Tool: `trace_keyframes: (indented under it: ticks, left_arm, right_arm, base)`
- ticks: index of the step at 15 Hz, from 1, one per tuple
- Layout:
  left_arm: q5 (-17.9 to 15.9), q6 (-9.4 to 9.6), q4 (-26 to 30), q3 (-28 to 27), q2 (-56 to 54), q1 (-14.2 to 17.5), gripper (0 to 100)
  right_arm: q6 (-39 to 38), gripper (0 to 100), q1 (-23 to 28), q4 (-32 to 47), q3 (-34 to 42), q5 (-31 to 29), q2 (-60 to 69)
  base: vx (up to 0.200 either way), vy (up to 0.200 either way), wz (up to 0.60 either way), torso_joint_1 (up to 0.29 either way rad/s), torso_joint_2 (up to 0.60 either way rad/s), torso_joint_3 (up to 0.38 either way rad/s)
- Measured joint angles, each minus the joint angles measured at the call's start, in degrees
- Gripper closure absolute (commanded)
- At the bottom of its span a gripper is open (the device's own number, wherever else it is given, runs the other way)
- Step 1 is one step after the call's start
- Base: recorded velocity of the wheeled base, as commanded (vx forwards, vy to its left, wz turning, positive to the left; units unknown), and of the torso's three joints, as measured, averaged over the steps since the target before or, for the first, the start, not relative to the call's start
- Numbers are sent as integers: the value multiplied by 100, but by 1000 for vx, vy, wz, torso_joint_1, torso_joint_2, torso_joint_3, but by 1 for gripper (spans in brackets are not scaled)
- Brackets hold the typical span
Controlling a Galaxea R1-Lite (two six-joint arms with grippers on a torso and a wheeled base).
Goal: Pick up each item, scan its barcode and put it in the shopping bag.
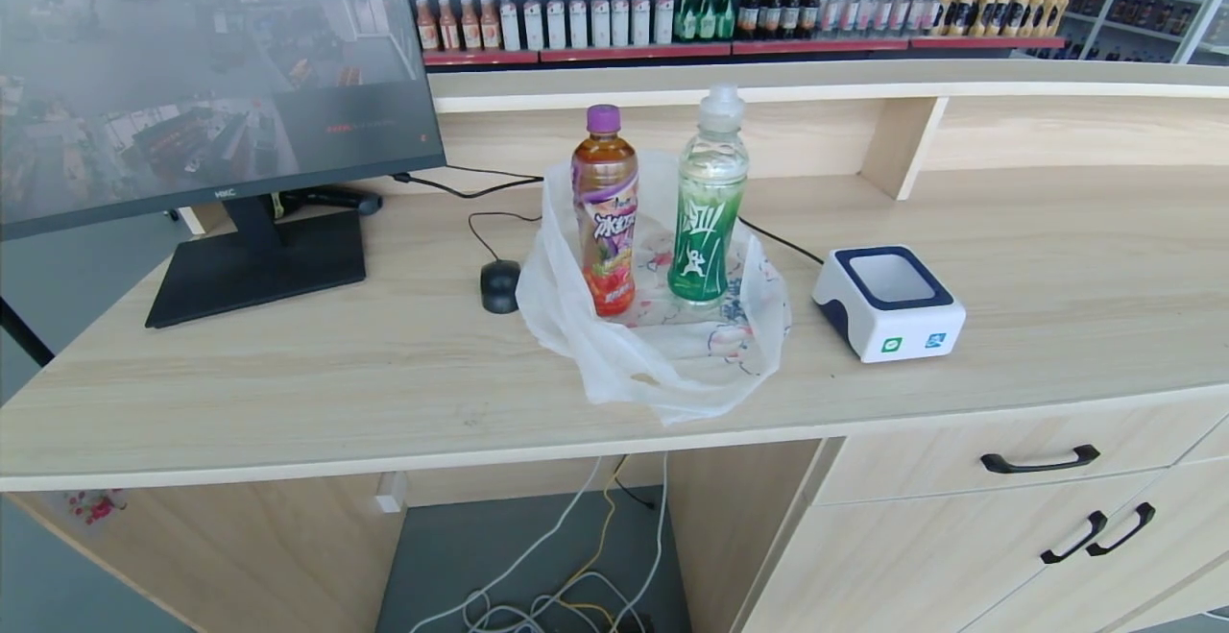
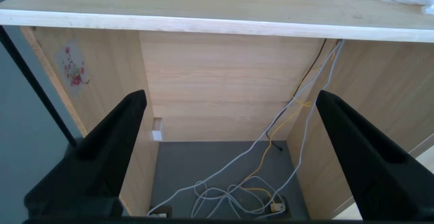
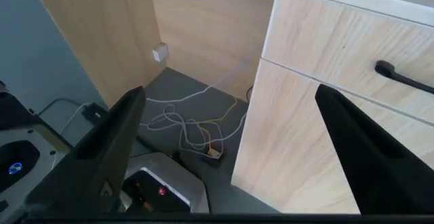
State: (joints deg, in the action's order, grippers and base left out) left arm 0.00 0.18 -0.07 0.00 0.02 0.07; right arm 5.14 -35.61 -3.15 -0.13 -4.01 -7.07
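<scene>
Two bottles stand upright inside a white plastic shopping bag (image 1: 662,354) at the counter's middle: a tea bottle (image 1: 606,210) with a purple cap on the left and a green-labelled bottle (image 1: 709,199) with a clear cap on the right. A white and blue barcode scanner (image 1: 888,302) sits on the counter just right of the bag. My left gripper (image 2: 230,153) hangs open below the counter's front edge, facing the leg space with its cables. My right gripper (image 3: 227,153) is open too, low in front of the drawer cabinet. Nothing is held.
A monitor (image 1: 202,76) on a black stand occupies the counter's left, with a black mouse (image 1: 499,284) and cables beside the bag. A raised wooden shelf (image 1: 826,85) runs along the back. Drawers with black handles (image 1: 1042,463) sit under the right side. Loose cables (image 2: 237,190) lie on the floor.
</scene>
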Motion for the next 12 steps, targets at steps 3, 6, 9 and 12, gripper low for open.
trace_keyframes:
  ticks: [3, 6, 9, 12]
  left_arm:
    - [2, 0, 0, 0, 0, 2, 0]
    - [2, -2, 0, 0, 0, 0, 0]
    - [2, 0, 0, 0, 0, 0, 0]
    - [2, 0, 0, 0, 0, 0, 0]
  right_arm:
    - [-182, 0, 279, 46, -22, -841, 169]
    - [-338, 0, 785, 140, -46, -896, 57]
    - [-488, 0, 1860, 148, -50, -914, -649]
    - [-647, 0, 3189, 143, -44, -925, -1012]
  base:
    - [0, 0, 0, 0, 0, 0]
    - [0, 0, 0, 0, 0, 0]
    - [0, 0, 0, 0, 0, 0]
    - [0, 0, 0, 0, 0, 0]
